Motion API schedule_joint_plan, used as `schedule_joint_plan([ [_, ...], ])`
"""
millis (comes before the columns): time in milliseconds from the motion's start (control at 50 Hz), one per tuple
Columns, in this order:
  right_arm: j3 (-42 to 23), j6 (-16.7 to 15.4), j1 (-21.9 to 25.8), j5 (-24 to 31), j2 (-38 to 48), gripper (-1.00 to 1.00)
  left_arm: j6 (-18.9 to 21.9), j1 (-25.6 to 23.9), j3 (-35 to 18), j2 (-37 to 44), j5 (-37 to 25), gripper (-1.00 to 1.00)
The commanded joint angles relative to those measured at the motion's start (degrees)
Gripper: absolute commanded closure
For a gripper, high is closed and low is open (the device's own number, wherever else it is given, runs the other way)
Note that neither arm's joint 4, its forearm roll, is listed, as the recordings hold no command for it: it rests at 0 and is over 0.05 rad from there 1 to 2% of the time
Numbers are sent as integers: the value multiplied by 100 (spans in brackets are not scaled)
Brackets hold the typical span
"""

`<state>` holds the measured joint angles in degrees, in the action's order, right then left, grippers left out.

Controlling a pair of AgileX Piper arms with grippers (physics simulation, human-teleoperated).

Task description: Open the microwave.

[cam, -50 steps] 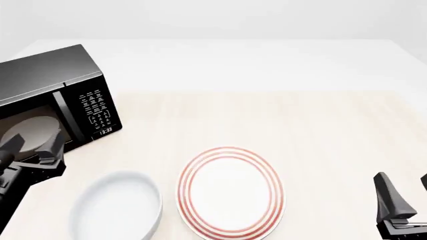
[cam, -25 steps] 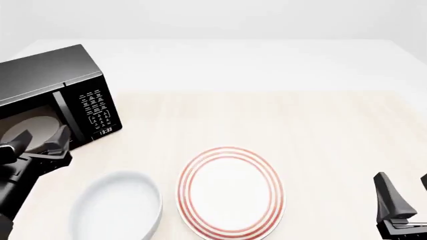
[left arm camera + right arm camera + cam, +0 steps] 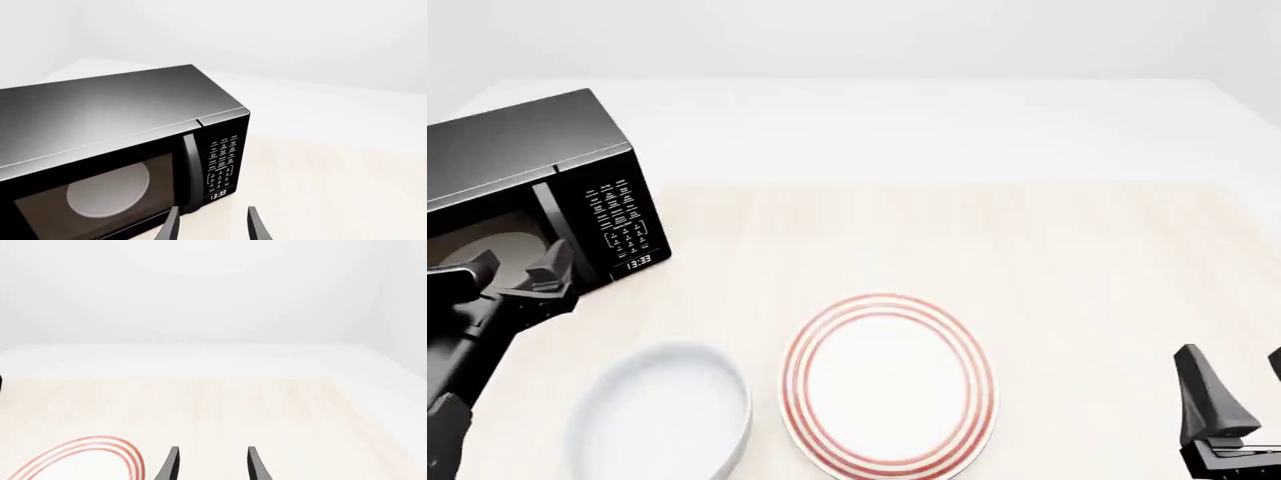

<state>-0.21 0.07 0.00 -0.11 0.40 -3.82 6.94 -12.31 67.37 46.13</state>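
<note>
Microwave look: the microwave [image 3: 541, 190] is a glossy black box. Its door has a dark window, and a pale round turntable shows behind the glass. A vertical bar handle [image 3: 191, 170] stands at the door's edge, and beside it is a keypad [image 3: 223, 160] with white letters and a small clock display [image 3: 218, 194] under the keys. The door is shut.
Microwave place: upper left of the front view, on the counter [image 3: 1068, 260], turned a little toward the middle of the picture.
Left claw: the left claw [image 3: 518, 265] has its fingers apart and holds nothing. It is low in front of the door, near the handle.
Right claw: the right claw [image 3: 210, 465] has its fingers apart and is empty, at the lower right corner of the front view.
Change: the left claw has moved up and closer to the door than half a second ago. The right claw has not moved.
Other things: a red-rimmed plate [image 3: 888, 385] at the lower middle, and a white bowl [image 3: 661, 410] just left of it.
</note>
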Motion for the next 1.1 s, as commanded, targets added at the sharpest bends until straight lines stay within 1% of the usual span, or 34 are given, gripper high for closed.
schedule_joint_plan([
  [20,1,-1,0,-9,7,-100,4,31,-169,451,216,-100],
  [160,3,-2,1,-12,9,-100,-36,-32,-222,654,335,-100],
  [840,3,-1,0,6,-10,-100,-73,95,-576,1618,809,-100],
  [1100,3,2,0,6,-10,-100,61,129,-687,1830,935,-100],
])
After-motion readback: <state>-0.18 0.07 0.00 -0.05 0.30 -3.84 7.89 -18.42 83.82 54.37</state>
